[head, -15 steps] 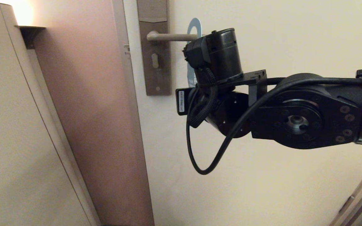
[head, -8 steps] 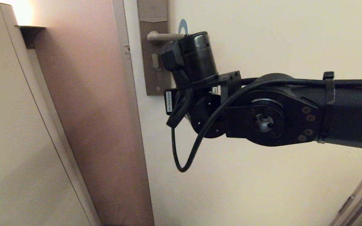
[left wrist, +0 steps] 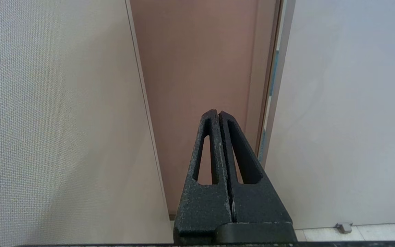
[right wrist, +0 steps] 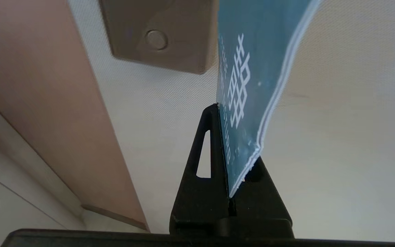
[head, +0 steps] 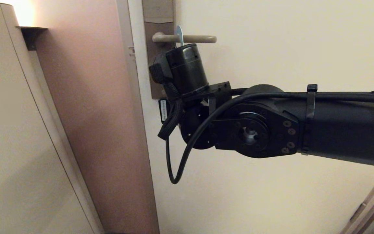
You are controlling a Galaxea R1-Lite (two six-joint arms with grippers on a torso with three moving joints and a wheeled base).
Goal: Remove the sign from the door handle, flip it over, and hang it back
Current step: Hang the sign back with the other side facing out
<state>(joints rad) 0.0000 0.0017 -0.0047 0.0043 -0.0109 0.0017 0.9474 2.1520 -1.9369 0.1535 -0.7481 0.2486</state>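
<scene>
The sign (right wrist: 252, 68) shows its blue side with white lettering in the right wrist view. My right gripper (right wrist: 222, 111) is shut on its lower end. In the head view only the sign's thin top edge (head: 180, 32) shows, edge-on across the door handle (head: 193, 39), close to the brown-grey backplate (head: 158, 13). My right arm's wrist (head: 187, 68) sits just below the lever and hides the gripper and the rest of the sign. The backplate's lower corner (right wrist: 163, 37) shows beside the sign. My left gripper (left wrist: 218, 113) is shut and empty, low down, away from the handle.
The cream door (head: 271, 195) fills the right. A pinkish door frame (head: 102, 113) stands left of the backplate, with a beige wall panel (head: 11, 146) further left. My right forearm (head: 336, 130) reaches in from the right across the door.
My right arm has moved left along the lever towards the backplate, carrying the sign with it. The sign has turned from partly face-on to edge-on.
</scene>
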